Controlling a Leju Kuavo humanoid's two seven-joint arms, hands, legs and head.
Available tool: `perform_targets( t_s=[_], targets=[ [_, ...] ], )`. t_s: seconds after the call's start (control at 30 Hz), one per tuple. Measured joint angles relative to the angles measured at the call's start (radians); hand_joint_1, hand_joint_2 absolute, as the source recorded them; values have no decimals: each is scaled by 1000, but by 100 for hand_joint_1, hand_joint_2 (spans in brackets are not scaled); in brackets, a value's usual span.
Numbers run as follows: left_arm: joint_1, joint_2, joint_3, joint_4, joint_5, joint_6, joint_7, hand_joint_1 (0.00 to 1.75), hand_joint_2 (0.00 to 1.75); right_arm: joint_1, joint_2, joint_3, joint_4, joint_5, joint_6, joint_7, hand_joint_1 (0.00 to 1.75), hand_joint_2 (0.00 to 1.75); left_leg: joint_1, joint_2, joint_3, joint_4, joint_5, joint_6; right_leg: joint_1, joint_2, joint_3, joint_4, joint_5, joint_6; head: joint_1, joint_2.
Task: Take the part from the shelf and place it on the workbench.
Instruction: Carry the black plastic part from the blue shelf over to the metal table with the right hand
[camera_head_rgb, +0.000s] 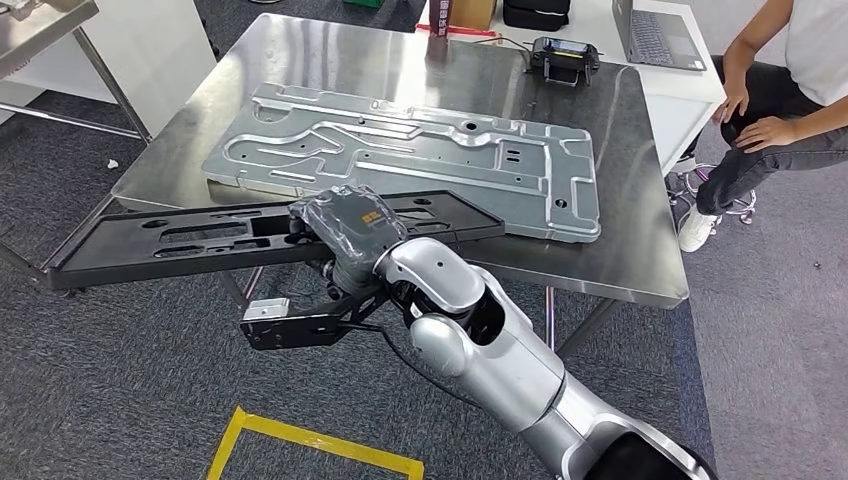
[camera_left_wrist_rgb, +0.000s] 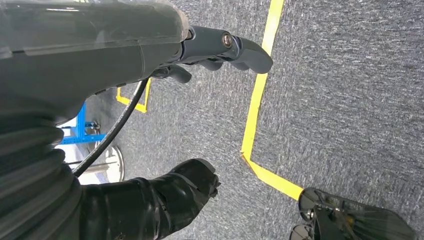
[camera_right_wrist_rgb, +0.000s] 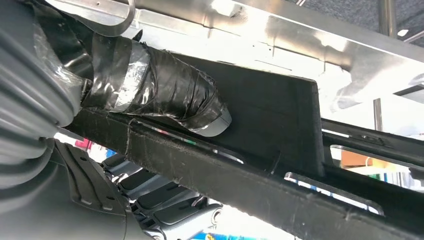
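The part (camera_head_rgb: 180, 240) is a long black frame with several cutouts. It lies slanted along the near edge of the steel workbench (camera_head_rgb: 640, 260), and its left end hangs out past the table's left corner. My right hand (camera_head_rgb: 345, 230) grips it near the middle. In the right wrist view the tape-wrapped thumb (camera_right_wrist_rgb: 170, 95) presses on one face of the part (camera_right_wrist_rgb: 280, 115) and the fingers (camera_right_wrist_rgb: 165, 200) curl under the other. My left hand (camera_left_wrist_rgb: 200, 115) hangs over the carpet, thumb and fingers apart, holding nothing.
A large grey stamped metal panel (camera_head_rgb: 420, 160) covers the middle of the workbench. A person (camera_head_rgb: 780, 110) sits at the right beside a white table with a laptop (camera_head_rgb: 655, 35) and a black device (camera_head_rgb: 565, 55). Yellow floor tape (camera_head_rgb: 300, 440) runs below.
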Motion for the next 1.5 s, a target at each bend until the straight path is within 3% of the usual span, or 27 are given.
perform_targets(
  t_s=[0.17,0.37,0.43,0.5,0.53,0.57,0.6,0.7,0.73,0.77,1.5],
  targets=[
    [0,0,0,0,0,0,0,0,175,-2,1,0,-2,0,0,0,175,175,0,0,0,1,0,0,0,0,0,0,0,1,0,0],
    [-1,0,0,0,1,0,0,0,175,-3,2,0,-2,2,0,0,175,175,-1,0,0,1,1,1,0,0,-1,0,4,9,0,0],
    [-3,0,0,-1,1,0,0,0,175,-4,2,0,-2,2,0,0,175,175,-1,1,-1,1,1,1,0,0,-1,0,4,18,0,0],
    [-5,0,0,-3,2,0,0,0,175,-5,3,0,-2,2,0,0,175,175,-1,1,-1,1,1,1,-1,0,-1,0,4,42,0,0],
    [-6,0,0,-4,2,0,0,0,175,-7,3,0,-2,2,0,0,175,175,-1,1,-1,2,0,2,-2,0,-1,-1,4,64,0,0],
    [-7,0,0,-5,2,0,0,0,175,-8,3,-1,-3,2,0,0,175,175,-2,1,-2,3,0,3,-5,0,-1,-2,4,94,0,0],
    [-7,0,0,-6,2,0,0,0,175,-10,3,-3,-4,2,0,1,175,175,-3,1,-4,5,-1,3,-8,0,-1,-3,3,136,0,0],
    [-7,0,0,-7,2,-1,0,0,175,-15,3,-13,-10,1,2,3,175,175,-3,2,-13,15,-3,8,-23,0,-1,-10,-1,294,0,0],
    [-7,0,0,-7,2,-1,0,0,175,-16,3,-16,-11,1,2,3,175,175,-2,2,-15,18,-4,9,-26,0,-1,-11,-2,325,0,0],
    [-7,0,0,-7,2,-1,0,0,175,-17,2,-18,-11,1,2,4,175,175,0,2,-17,20,-4,9,-28,0,-2,-11,-2,340,0,0],
    [-7,0,0,-8,3,-2,-13,0,175,-54,-6,-26,-11,-3,23,3,175,175,4,2,-18,20,-4,9,-27,1,-4,-7,-2,337,0,0]
  ],
)
